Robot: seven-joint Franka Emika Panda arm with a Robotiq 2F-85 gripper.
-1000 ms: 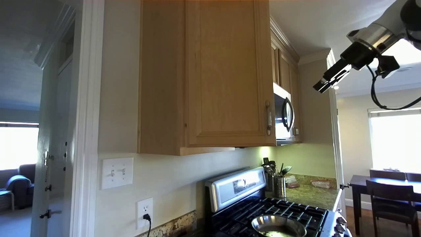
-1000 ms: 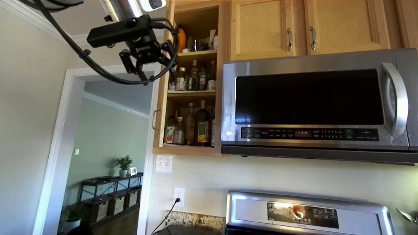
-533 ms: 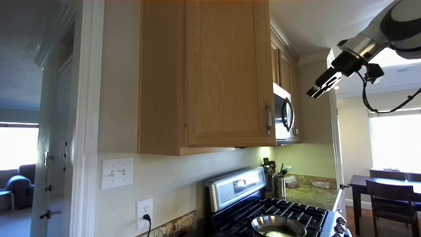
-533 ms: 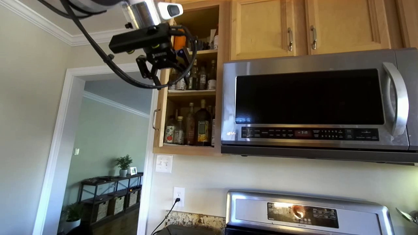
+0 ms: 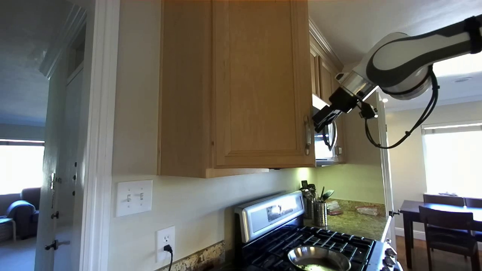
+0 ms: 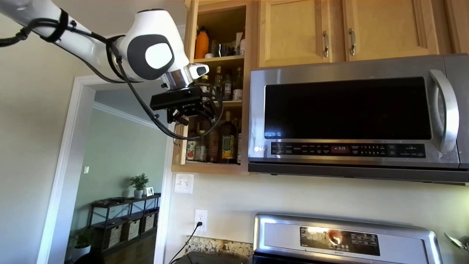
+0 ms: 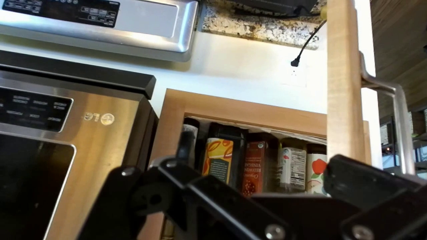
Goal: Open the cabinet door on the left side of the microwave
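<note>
The cabinet door [image 5: 260, 82] stands swung open, its panel broad in an exterior view. Its free edge [image 7: 343, 83] and silver handle [image 7: 402, 126] show at the right of the wrist view. The microwave [image 6: 344, 154] is right of the open cabinet; its steel corner [image 7: 100, 133] shows in the wrist view. My gripper [image 6: 196, 119] is open with nothing between its fingers. It is in front of the open cabinet by the door's free edge, also seen in an exterior view [image 5: 319, 126]. One finger [image 7: 357, 180] overlaps the door edge; I cannot tell whether they touch.
Several bottles [image 7: 255, 163] stand on the cabinet shelves behind the gripper. The cabinet frame [image 7: 233, 103] borders them. A gas stove [image 5: 301, 241] with a steel pan [image 5: 320, 258] is below. Shorter wood doors [image 6: 293, 33] are above the microwave. A cable loops from the wrist.
The arm has come towards the cabinet and down, from higher and farther out, bringing the gripper to the door's free edge. The door looks nearly unchanged.
</note>
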